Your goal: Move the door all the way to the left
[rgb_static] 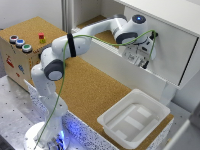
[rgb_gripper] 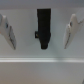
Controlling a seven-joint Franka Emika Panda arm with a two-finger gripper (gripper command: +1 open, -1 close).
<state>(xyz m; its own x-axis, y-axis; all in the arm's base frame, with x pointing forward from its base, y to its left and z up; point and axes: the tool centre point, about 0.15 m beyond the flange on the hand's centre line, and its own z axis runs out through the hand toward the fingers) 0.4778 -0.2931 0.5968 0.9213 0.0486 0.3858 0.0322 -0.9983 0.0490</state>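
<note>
**Robot arm reaches up to white cabinet door**

A white robot arm [rgb_static: 75, 45] stretches from its base at the lower left of the exterior frame toward the upper right, where its claw [rgb_static: 144, 61] sits against the lower part of the cabinet's large white door [rgb_static: 165, 42]. The door, a flat plain panel, fills much of the upper right of the frame, above the cabinet's lower front strip [rgb_static: 135, 75]. A green cable [rgb_static: 62, 85] loops along the arm. In the wrist view the claw [rgb_gripper: 41, 31] faces a blurred pale surface, its two light fingers [rgb_gripper: 7, 31] spread well apart with a black handle-like bar [rgb_gripper: 43, 27] between them; whether they touch it cannot be told. A cork-topped table [rgb_static: 90, 90] runs across the centre, with a white plastic bin [rgb_static: 132, 117] at the lower right. A box with coloured buttons [rgb_static: 20, 42] stands at the upper left.
</note>
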